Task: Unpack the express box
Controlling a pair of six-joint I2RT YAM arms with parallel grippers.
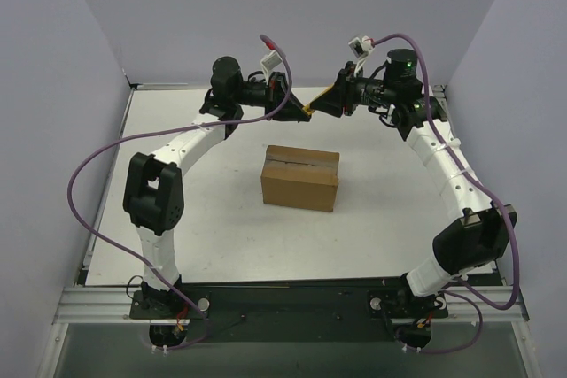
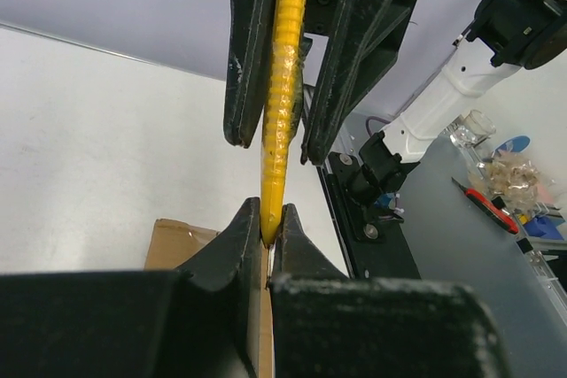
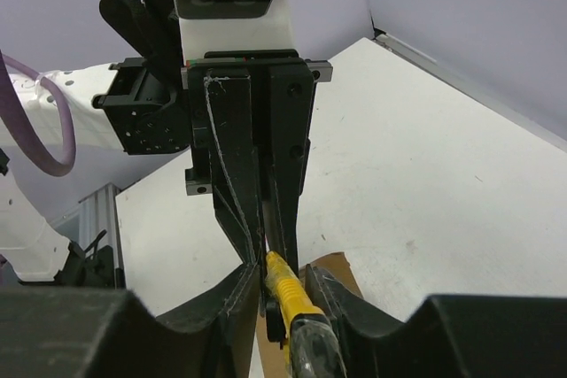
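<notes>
Your express box (image 1: 300, 178) sat closed in the middle of the table (image 1: 204, 227), apart from both arms. Beyond and above it, your left gripper (image 2: 269, 224) was pinched on the tip of a yellow tool (image 2: 282, 86). Your right gripper (image 3: 282, 282) flanked its handle, and you could not tell whether it gripped.

Express box (image 1: 300, 177) on table (image 1: 177, 219); behind it, left tool (image 1: 299, 105) beside right tool (image 1: 320, 106).
</notes>
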